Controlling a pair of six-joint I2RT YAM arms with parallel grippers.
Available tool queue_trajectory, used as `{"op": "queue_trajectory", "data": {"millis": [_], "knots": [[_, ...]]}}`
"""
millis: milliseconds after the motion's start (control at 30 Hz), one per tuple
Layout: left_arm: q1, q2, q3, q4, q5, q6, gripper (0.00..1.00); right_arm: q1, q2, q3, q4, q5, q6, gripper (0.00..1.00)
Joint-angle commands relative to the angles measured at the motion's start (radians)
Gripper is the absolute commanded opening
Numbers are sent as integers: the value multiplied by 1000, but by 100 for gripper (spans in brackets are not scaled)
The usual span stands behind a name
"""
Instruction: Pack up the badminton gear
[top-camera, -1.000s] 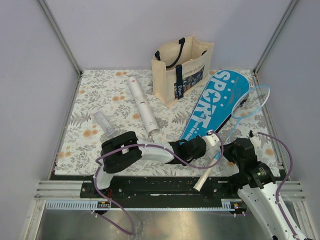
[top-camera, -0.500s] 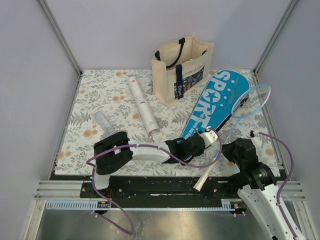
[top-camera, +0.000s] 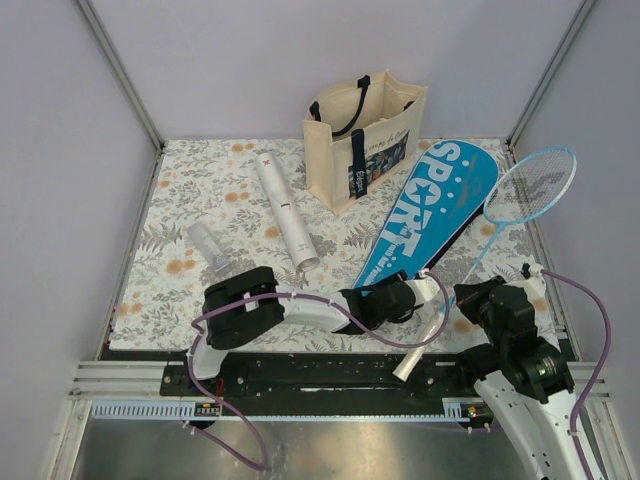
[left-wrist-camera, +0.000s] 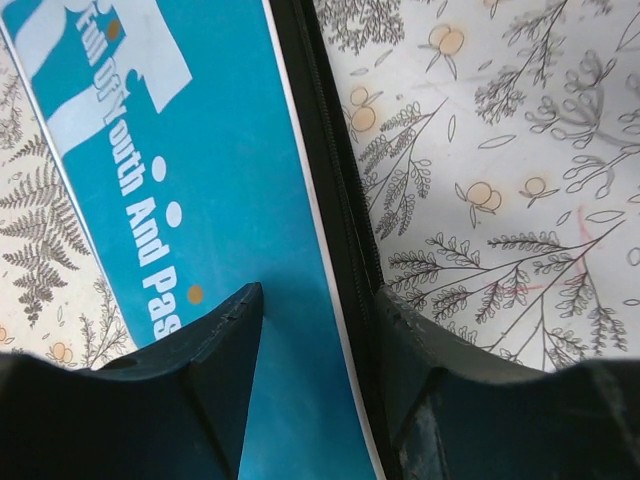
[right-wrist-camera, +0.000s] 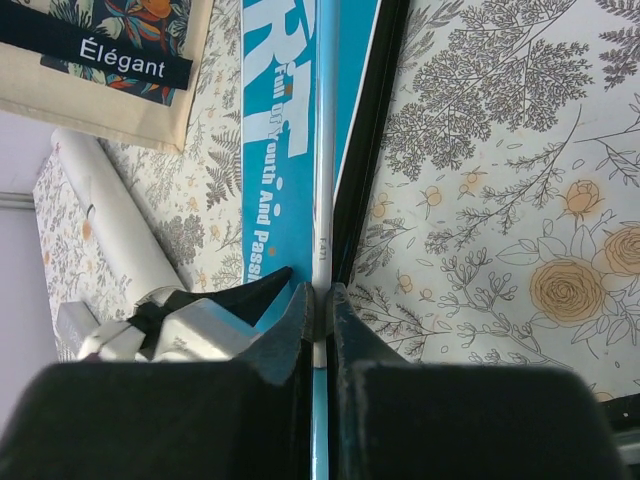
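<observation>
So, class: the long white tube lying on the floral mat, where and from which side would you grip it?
Probably around the middle of the long white tube, coming straight down with jaws across its narrow width. It lies flat and diagonal on the mat with both long sides clear there; the tote bag stands nearer its far end.
</observation>
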Motion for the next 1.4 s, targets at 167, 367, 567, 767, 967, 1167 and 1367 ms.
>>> {"op": "queue_trajectory", "data": {"millis": [167,367,567,767,967,1167,1367], "knots": [[-11,90,101,13,-97,53,23,-5,-9,46,7,42,-19,0],[-8,26,59,39,-70,12,0,-5,-10,9,25,15,-7,0],[38,-83,59,-13,53,-148,0,-5,-6,-77,65,-62,53,0],[75,-155,46,-33,173,-276,0,-5,-8,-128,114,-116,86,0],[87,-204,18,6,242,-309,0,-5,-34,-203,241,-240,154,0],[90,-216,-10,52,292,-295,0,-5,-66,-243,300,-341,220,0],[103,-233,-51,104,315,-280,0,-5,-89,-249,241,-442,281,0]]}}
